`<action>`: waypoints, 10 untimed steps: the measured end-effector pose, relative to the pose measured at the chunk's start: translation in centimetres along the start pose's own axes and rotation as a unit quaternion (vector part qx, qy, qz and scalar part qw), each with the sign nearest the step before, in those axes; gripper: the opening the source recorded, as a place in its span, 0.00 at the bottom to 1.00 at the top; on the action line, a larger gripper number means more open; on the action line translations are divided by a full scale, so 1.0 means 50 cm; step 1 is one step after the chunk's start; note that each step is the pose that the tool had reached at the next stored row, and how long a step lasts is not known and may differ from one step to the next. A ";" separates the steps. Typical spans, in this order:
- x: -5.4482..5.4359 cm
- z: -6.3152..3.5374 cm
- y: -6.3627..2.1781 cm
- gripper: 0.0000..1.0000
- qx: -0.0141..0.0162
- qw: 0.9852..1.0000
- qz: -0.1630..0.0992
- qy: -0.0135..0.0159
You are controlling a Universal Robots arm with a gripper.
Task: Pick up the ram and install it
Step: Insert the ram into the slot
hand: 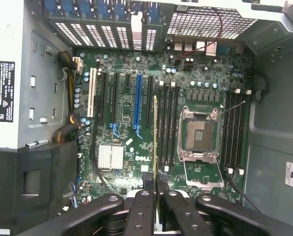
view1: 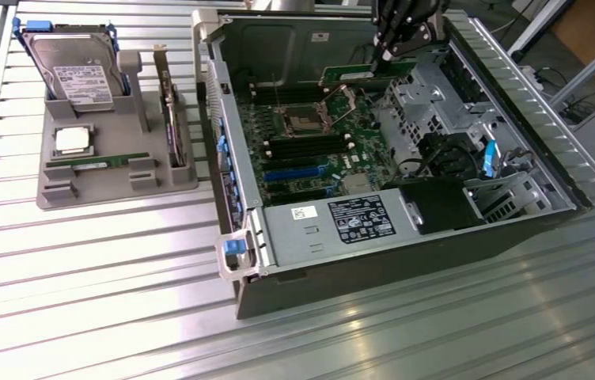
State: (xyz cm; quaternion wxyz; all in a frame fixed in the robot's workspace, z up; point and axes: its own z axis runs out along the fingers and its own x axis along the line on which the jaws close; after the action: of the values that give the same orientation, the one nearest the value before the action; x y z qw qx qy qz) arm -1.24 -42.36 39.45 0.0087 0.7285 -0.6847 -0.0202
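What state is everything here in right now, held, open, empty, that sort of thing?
ram: held over the motherboard
gripper: shut on the ram
computer case: on its side, open
processor socket: empty
second memory stick: lying in the tray

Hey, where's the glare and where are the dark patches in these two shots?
Exterior view: light throws bright glare streaks off the ribbed metal table, while the outer side of the open computer case sits in shadow. Wrist view: the motherboard is evenly lit, its heatsink shines pale, and the black fingers gripping the ram read as dark shapes.
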 end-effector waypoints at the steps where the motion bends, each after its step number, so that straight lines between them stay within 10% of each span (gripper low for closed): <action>1: 0.000 0.001 0.002 0.13 0.000 1.000 0.004 0.000; 10: 0.000 0.014 0.005 0.13 0.000 1.000 0.010 0.000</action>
State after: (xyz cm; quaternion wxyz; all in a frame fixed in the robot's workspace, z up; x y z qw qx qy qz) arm -1.51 -42.36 38.75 0.0085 0.7219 -0.6916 -0.0203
